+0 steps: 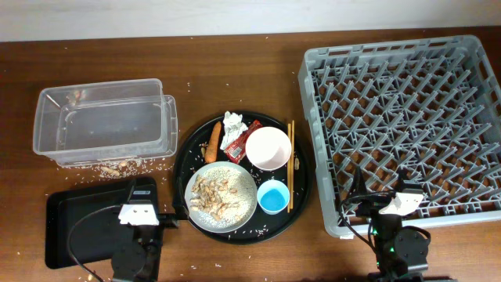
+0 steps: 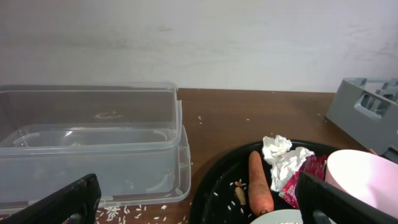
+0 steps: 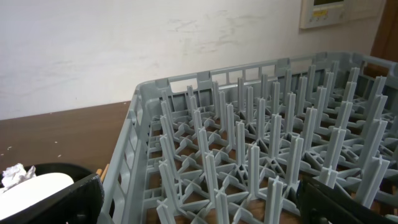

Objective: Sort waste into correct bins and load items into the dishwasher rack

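Two pincers gaped wide, gripping nothing: the left pincer (image 2: 196,199) faced the carrot (image 2: 260,183), tissue (image 2: 278,155) and clear tub (image 2: 93,143), the right pincer (image 3: 199,199) the rack (image 3: 261,149). Only the overhead view showed the scraps (image 1: 210,196) on the plate (image 1: 240,183), the blue cup (image 1: 273,197) and the flat black bin (image 1: 78,227).

1. Large round black tray (image 1: 304,180), centre of the overhead frame.
2. Scattered white rice grains (image 1: 117,165), left of centre, on the brown wooden table (image 1: 235,70).
3. Beige wall panel (image 3: 339,12), upper right of the right wrist frame.
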